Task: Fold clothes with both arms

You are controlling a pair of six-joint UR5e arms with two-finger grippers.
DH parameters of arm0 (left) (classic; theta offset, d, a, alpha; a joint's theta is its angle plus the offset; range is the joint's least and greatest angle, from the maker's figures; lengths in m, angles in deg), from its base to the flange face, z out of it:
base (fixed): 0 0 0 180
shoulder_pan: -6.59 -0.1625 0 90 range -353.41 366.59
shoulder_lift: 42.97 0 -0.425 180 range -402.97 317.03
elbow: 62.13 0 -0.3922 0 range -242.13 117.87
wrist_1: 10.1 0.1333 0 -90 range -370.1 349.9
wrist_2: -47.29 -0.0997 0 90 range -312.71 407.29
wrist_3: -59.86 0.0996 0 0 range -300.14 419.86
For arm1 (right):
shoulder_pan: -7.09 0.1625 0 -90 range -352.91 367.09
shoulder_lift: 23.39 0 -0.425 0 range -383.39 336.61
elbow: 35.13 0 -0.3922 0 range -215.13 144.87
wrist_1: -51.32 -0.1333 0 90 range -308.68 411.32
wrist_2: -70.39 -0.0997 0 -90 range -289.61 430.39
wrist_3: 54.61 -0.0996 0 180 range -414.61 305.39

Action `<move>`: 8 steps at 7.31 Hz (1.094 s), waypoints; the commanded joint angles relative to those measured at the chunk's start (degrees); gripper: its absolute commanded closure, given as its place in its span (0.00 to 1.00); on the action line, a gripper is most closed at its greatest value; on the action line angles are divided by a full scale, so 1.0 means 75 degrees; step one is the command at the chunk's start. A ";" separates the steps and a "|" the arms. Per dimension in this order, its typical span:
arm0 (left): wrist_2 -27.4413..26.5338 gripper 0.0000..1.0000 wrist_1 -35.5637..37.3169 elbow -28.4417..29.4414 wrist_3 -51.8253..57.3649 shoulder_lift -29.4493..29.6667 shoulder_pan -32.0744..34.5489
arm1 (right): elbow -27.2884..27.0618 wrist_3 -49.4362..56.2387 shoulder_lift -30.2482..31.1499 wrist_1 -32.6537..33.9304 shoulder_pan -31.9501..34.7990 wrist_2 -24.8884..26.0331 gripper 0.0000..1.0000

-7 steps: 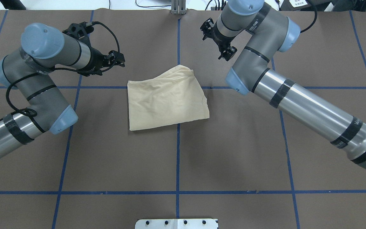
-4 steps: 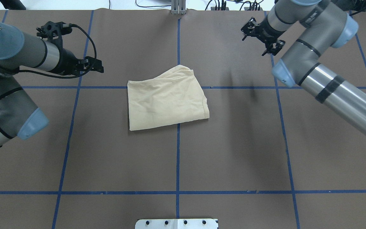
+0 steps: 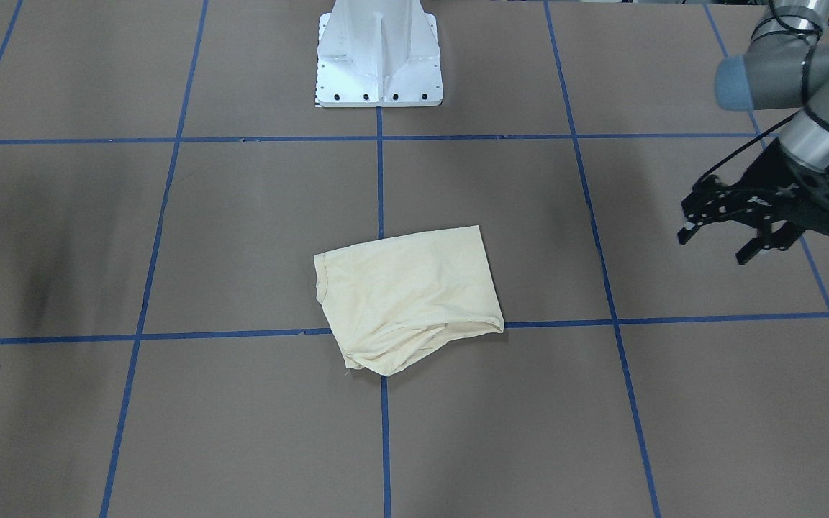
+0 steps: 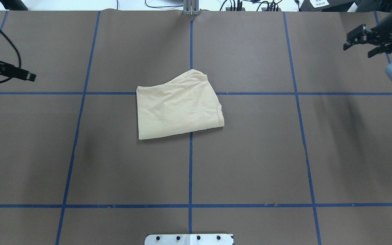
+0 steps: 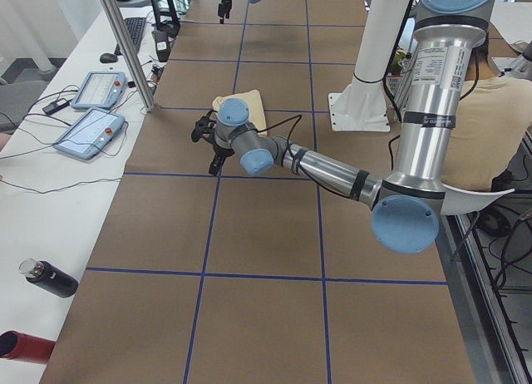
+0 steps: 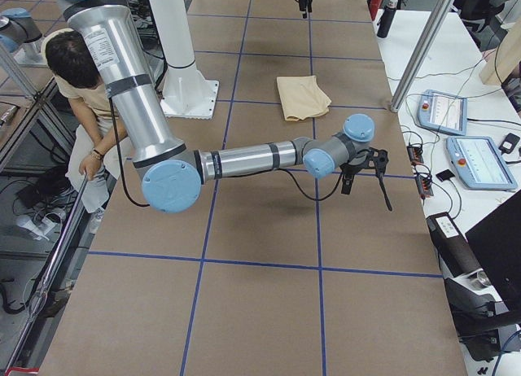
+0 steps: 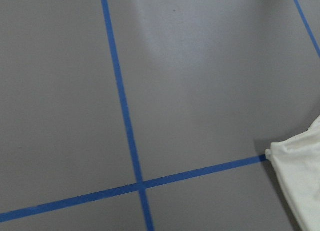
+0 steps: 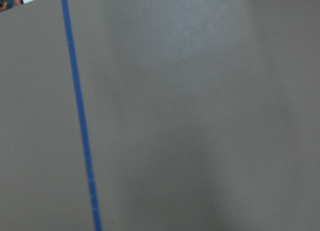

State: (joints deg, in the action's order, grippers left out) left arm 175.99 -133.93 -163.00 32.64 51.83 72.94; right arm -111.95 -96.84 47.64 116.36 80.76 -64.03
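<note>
t-shirt (image 4: 179,105) lies between left gripper (image 3: 714,244) and right gripper (image 4: 357,49)

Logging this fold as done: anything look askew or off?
The T-shirt lies rotated against the blue grid lines, and its edge away from the robot bulges into a rounded hump, not a square fold. Nothing else stands out.

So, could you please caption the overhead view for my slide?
Folded cream T-shirt centred; left gripper and right gripper off at opposite edges.

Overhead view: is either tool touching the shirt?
No, the shirt lies alone mid-table, with the left tool and right tool far off at opposite sides.
</note>
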 commanded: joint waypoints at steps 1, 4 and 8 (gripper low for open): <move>0.0160 0.01 0.0069 -0.0016 0.2518 -0.0847 0.1074 | 0.0139 0.3317 0.0887 0.0429 0.0722 -0.0032 0.00; 0.1353 0.01 0.0419 -0.0446 0.3054 -0.1597 0.2467 | -0.0197 0.5302 0.0876 0.2378 0.1439 -0.0089 0.00; 0.1004 0.01 0.1660 -0.1784 0.2961 -0.2046 0.2790 | -0.0959 0.5313 0.1741 0.2238 0.1451 -0.0043 0.00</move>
State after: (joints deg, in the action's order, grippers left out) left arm 184.03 -124.65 -173.97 55.18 36.60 94.06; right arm -117.41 -57.27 58.31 133.43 91.60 -64.49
